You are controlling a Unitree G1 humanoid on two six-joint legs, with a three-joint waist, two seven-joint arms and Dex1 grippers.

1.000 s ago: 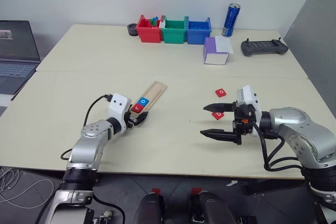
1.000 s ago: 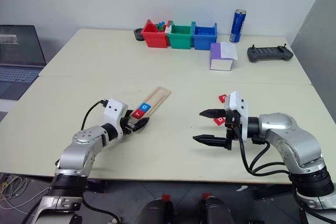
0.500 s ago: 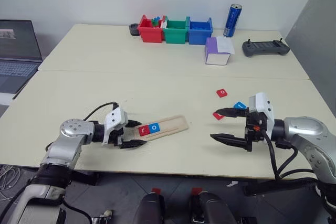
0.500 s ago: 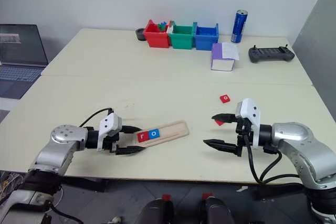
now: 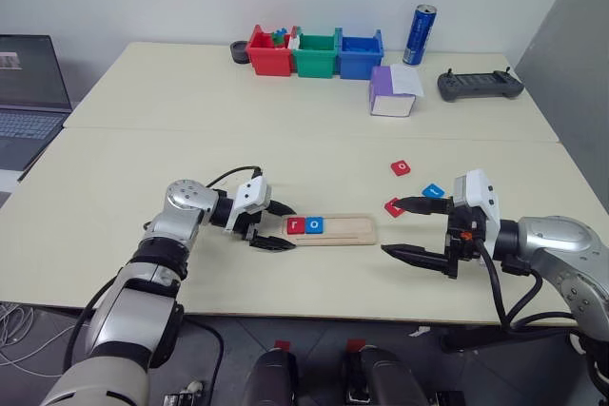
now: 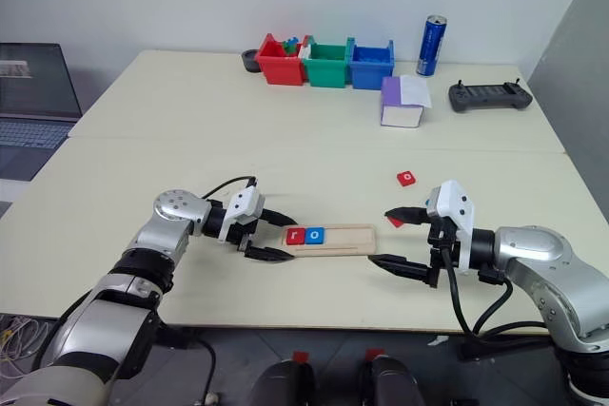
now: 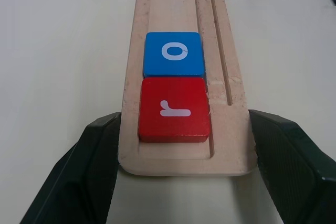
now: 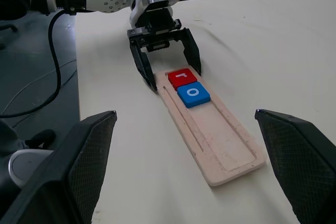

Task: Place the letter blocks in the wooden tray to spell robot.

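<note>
Left eye view: the wooden tray (image 5: 331,229) has swung round since a second ago. Back then it lay slanted, pointing away across the counter (image 5: 190,111); now it lies crosswise in front of the robot, its near end clamped between the fingers of the left pincer (image 5: 269,225), which has turned to point right and grips the tray's sides. The right pincer (image 5: 416,228) has drifted right and hangs with its fingers spread wide, holding nothing, just off the tray's far end.

The tray is a long pale-wood strip with a shallow recess and a thin groove along one side. Two letter blocks sit in it right by the left pincer's fingertips: a red "r" (image 7: 174,109) nearest them, a blue "o" (image 7: 174,53) touching it just beyond. Three more lie loose on the counter by the right pincer: a red one (image 5: 394,207) close to its upper finger, a blue one (image 5: 434,191) beside that, another red (image 5: 402,167) farther out.
</note>
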